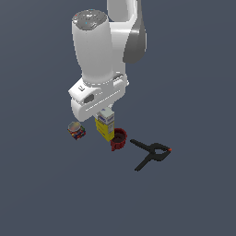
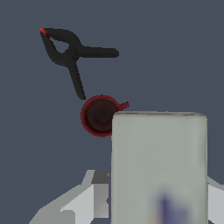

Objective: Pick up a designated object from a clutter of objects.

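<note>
Upright above the dark table (image 1: 41,193), the carton (image 1: 105,126) sits directly under the arm's white hand, with its top partly covered by that hand. The tool (image 1: 102,113) is lowered onto the carton's upper end; its fingers are hidden in the exterior view. In the wrist view the carton's pale top (image 2: 158,166) fills the frame close to the camera, and grey finger parts (image 2: 94,197) show on either side of it. Whether the fingers press the carton or stand clear cannot be told. The cup (image 1: 119,139) stands just beside the carton, on the exterior view's right. The clamp (image 1: 151,154) lies farther right, apart from the cup. The can (image 1: 76,130) rests on the carton's other side.
</note>
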